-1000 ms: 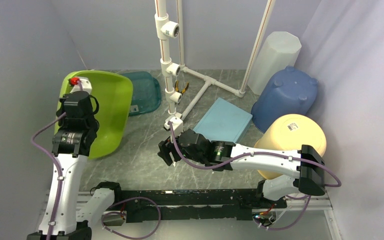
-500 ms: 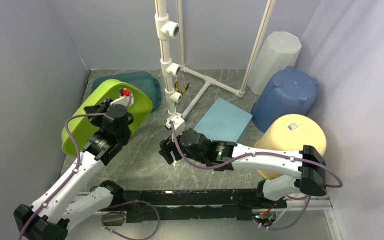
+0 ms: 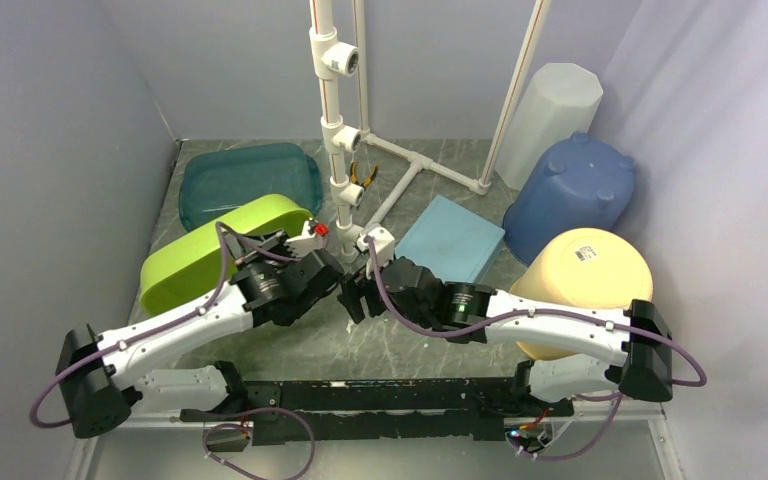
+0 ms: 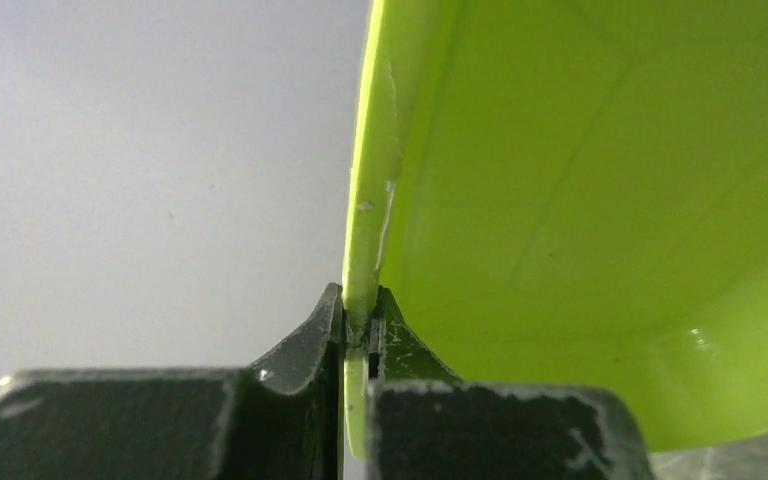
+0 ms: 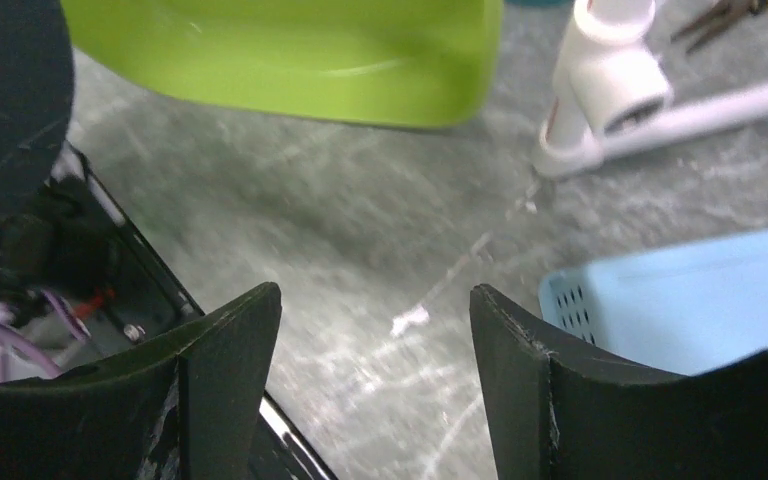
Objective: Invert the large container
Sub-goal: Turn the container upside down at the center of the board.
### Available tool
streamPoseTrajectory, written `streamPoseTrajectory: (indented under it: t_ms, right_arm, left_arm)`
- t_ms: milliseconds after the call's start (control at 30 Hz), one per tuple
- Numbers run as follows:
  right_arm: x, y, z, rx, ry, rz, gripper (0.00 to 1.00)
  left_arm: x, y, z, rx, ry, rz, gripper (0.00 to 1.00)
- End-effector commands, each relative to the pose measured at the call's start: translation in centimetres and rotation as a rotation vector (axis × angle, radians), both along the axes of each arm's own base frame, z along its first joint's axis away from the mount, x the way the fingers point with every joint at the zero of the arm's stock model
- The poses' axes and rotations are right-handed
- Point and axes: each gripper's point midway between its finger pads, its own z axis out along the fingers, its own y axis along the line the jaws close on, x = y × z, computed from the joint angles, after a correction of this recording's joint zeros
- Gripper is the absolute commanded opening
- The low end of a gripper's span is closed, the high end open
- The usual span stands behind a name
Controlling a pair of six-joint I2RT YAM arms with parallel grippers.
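Item: large container (image 3: pixel 210 255), lime green, left-centre of table (image 3: pixel 360 345), just in front of teal tub (image 3: pixel 245 175), tipped far over, outer wall up | Left gripper (image 4: pixel 360 318): clamped on its rim | Right gripper (image 5: pixel 375 305): jaws apart, empty, close by | Step: flip, judged mid-turn | Next: lower rim flat, then release.

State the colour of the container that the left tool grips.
Lime green; the container shows best from the top camera.

Container (image 3: pixel 200 260) lime green; tub (image 3: pixel 240 178) teal; tabletop (image 3: pixel 300 335) grey, veined; bucket (image 3: pixel 575 200) blue.
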Motion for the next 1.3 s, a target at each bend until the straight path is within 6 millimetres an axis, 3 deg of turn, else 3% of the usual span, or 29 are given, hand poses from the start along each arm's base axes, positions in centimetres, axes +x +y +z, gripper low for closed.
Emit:
streamPoseTrajectory:
  t_ms: [0,67,167,300,500,767,1067,1267]
  right_arm:
    - [0.8,-0.3,2.5,0.101,-0.014,-0.061,0.73]
    - [0.9,-0.7,2.2,0.106,-0.009,-0.078,0.73]
    - [1.1,-1.2,2.1,0.131,0.003,-0.101,0.76]
    - [1.4,-1.2,2.5,0.156,0.014,-0.099,0.78]
    - [2.3,-1.7,2.4,0.228,0.051,-0.104,0.78]
    - [0.0,0.2,2.1,0.176,-0.01,0.252,0.75]
    - [0.5,1.0,2.2,0.138,-0.083,0.423,0.58]
    - [0.5,1.6,2.3,0.125,-0.132,0.553,0.33]
  left_arm:
    - [-1.0,-0.5,-0.1,-0.046,-0.041,-0.036,0.03]
    - [-1.3,-0.4,0.3,-0.082,0.003,-0.039,0.03]
    - [-2.6,-0.5,-0.3,-0.269,0.104,-0.009,0.03]
    - [-2.9,-1.8,-2.2,-0.295,0.19,-0.079,0.03]
    - [-3.6,-2.5,-1.9,-0.36,0.217,-0.13,0.03]
    - [-4.4,-5.2,-2.4,-0.334,0.271,-0.24,0.03]
    - [-5.4,-6.6,-2.0,-0.352,0.295,-0.32,0.03]
    - [-5.7,-7.0,-2.1,-0.365,0.311,-0.345,0.03]
